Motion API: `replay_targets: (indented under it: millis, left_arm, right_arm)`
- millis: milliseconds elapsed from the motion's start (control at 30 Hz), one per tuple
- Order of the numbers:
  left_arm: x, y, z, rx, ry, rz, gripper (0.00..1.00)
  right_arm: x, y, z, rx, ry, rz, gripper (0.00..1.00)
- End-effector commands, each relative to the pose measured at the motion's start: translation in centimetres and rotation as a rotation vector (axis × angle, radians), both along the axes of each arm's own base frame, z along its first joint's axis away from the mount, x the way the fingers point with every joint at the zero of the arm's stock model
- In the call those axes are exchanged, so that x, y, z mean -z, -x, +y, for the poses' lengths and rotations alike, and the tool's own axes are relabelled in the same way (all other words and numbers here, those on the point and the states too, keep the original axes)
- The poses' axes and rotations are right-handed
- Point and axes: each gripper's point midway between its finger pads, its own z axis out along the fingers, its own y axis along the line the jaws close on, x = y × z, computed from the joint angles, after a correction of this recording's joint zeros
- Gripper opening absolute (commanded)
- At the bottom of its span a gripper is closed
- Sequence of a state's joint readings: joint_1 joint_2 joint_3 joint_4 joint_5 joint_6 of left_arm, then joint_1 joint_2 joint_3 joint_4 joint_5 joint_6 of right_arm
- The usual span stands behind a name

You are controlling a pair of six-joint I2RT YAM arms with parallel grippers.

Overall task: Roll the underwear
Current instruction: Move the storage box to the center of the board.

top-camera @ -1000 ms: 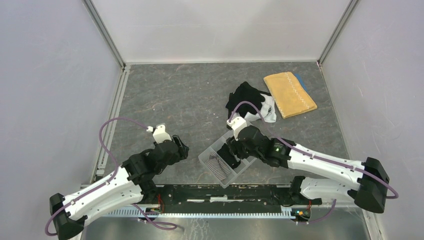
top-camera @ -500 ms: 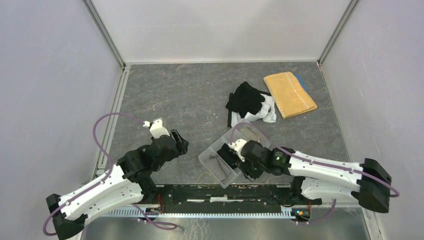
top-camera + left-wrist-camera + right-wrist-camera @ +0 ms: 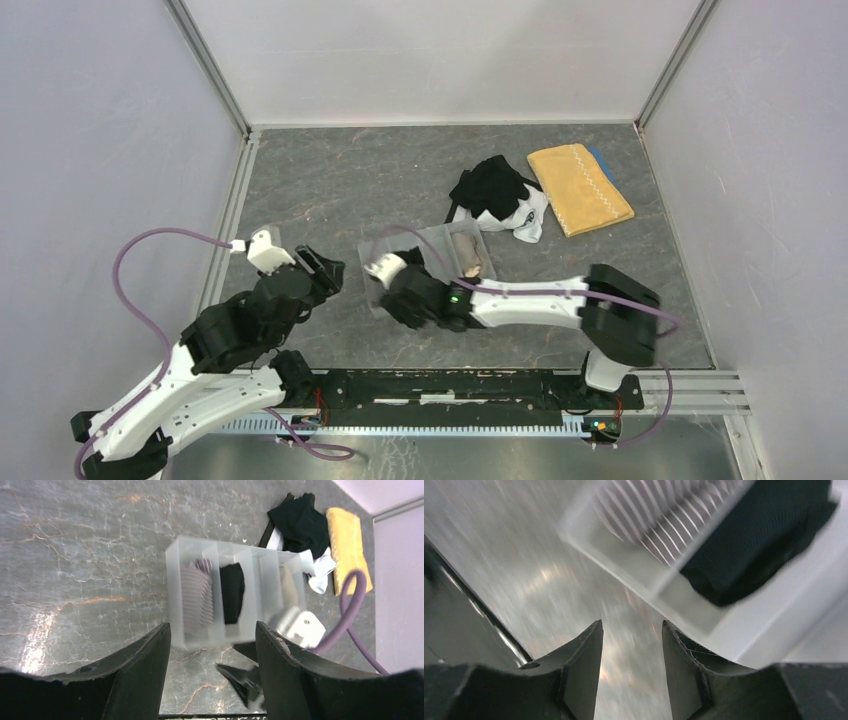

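Observation:
A pile of black and white underwear (image 3: 495, 195) lies at the back right, and shows in the left wrist view (image 3: 300, 522). The clear divided tray (image 3: 432, 237) holds a grey-striped roll (image 3: 196, 597), a black roll (image 3: 232, 592) and a beige roll (image 3: 465, 255). My right gripper (image 3: 392, 303) is open and empty just off the tray's near-left corner; its view is motion-blurred and shows the striped roll (image 3: 664, 510) and black roll (image 3: 764, 545) just ahead. My left gripper (image 3: 325, 268) is open and empty left of the tray, facing it (image 3: 212, 650).
The mustard-yellow towel (image 3: 580, 188) lies flat at the back right beside the pile. White enclosure walls stand on three sides, with a metal rail along the left edge. The arm base rail runs along the near edge.
The tray has slid left and turned so it lies across the table. My right arm swung left with it. My left arm rose.

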State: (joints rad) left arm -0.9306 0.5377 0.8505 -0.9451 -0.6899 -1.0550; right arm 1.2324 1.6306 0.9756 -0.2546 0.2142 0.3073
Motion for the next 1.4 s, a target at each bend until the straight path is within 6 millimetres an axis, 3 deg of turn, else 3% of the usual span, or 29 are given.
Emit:
replay_targets:
  millis: [0, 67, 100, 167, 233, 267, 400, 500, 600, 667, 800, 967, 1067, 1167, 1233, 1300, 1367]
  left_arm:
    - [-1.8, 0.1, 2.9, -0.124, 0.004, -0.037, 0.69]
    - [-1.7, 0.2, 3.3, -0.135, -0.005, -0.031, 0.7]
    - [-1.7, 0.3, 3.4, -0.137, -0.005, -0.029, 0.7]
    - [-1.5, 0.4, 3.5, -0.138, -0.003, -0.027, 0.7]
    - [-1.3, 0.3, 3.4, -0.139, 0.001, -0.029, 0.7]
    - [-1.2, 0.2, 3.3, -0.137, 0.003, -0.031, 0.7]
    - [-0.8, -0.1, 2.4, -0.11, -0.01, -0.023, 0.71]
    - [-0.2, -0.4, 1.5, -0.083, -0.03, -0.01, 0.71]
    - [0.4, -0.7, 0.3, -0.042, -0.034, -0.001, 0.71]
    - [0.7, -0.9, -0.5, -0.019, -0.036, 0.009, 0.71]
    - [1.1, -1.1, -1.4, 0.007, -0.038, 0.022, 0.71]
    - [1.4, -1.1, -2.0, 0.028, -0.039, 0.033, 0.71]
    - [1.6, -1.2, -2.2, 0.03, -0.041, 0.036, 0.71]
    - [1.8, -1.4, -2.5, 0.034, -0.045, 0.038, 0.71]
    - [2.1, -1.5, -3.0, 0.043, -0.048, 0.045, 0.71]
    - [2.5, -1.7, -3.4, 0.049, -0.053, 0.053, 0.71]
    - [3.0, -1.8, -3.8, 0.062, -0.06, 0.065, 0.71]
  right_arm:
    - [-7.7, -4.6, 11.6, -0.098, -0.28, -0.199, 0.52]
    - [-9.8, -3.8, 13.6, -0.181, -0.34, -0.186, 0.55]
    - [-10.2, -3.5, 13.4, -0.198, -0.348, -0.183, 0.56]
    - [-10.8, -3.4, 11.0, -0.178, -0.347, -0.198, 0.57]
    - [-11.6, -4.2, 7.1, -0.113, -0.356, -0.206, 0.57]
    - [-11.0, -5.1, 4.8, -0.054, -0.339, -0.202, 0.56]
    - [-9.3, -9.7, -6.5, 0.243, -0.214, -0.214, 0.54]
    - [-7.9, -11.6, -14.8, 0.459, -0.079, -0.253, 0.53]
    - [-5.3, -12.1, -19.5, 0.558, -0.007, -0.204, 0.53]
    - [-3.8, -12.2, -20.3, 0.567, 0.014, -0.165, 0.52]
    - [-1.8, -13.1, -17.8, 0.518, -0.037, -0.086, 0.48]
    - [-0.9, -15.0, -11.0, 0.393, -0.166, 0.017, 0.44]
    - [-2.0, -15.3, -4.8, 0.252, -0.239, 0.035, 0.45]
    - [-4.9, -15.6, 1.5, 0.117, -0.35, 0.005, 0.5]
    - [-7.2, -16.0, 4.6, 0.038, -0.479, -0.015, 0.56]
    - [-8.0, -17.1, 5.3, 0.039, -0.518, -0.034, 0.57]
    - [-7.9, -18.6, 3.5, 0.113, -0.475, -0.069, 0.57]
